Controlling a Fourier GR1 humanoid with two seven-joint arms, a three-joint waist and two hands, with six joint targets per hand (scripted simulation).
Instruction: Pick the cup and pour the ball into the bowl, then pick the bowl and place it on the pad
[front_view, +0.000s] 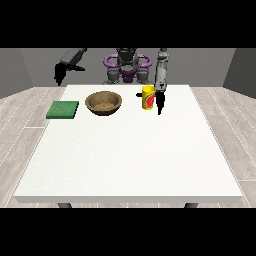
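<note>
Your cup (148, 97) stands upright on the white table (130, 160), yellow with a red mark on its side, toward the far edge and right of centre in the view. The hand at the view's right (160, 102) hangs just beside it, on its right, pointing downward; whether it touches the cup, you can't tell from here, and how its fingers lie is not clear either. The hand at the view's left (59, 72) is raised off beyond the table's far left corner, well apart from everything, its fingers likewise unreadable.

The wooden bowl (104, 103) sits left of the cup, near it, and the green pad (63, 110) lies flat farther left again. The ball isn't visible, presumably down inside the cup.

Judging by its look, the cup is light, stiff and smooth-sided, so it may slip or tip if nudged. Take it around the middle of the wall, below the rim. The bowl looks heavier and rigid; its rim is your likely hold.
</note>
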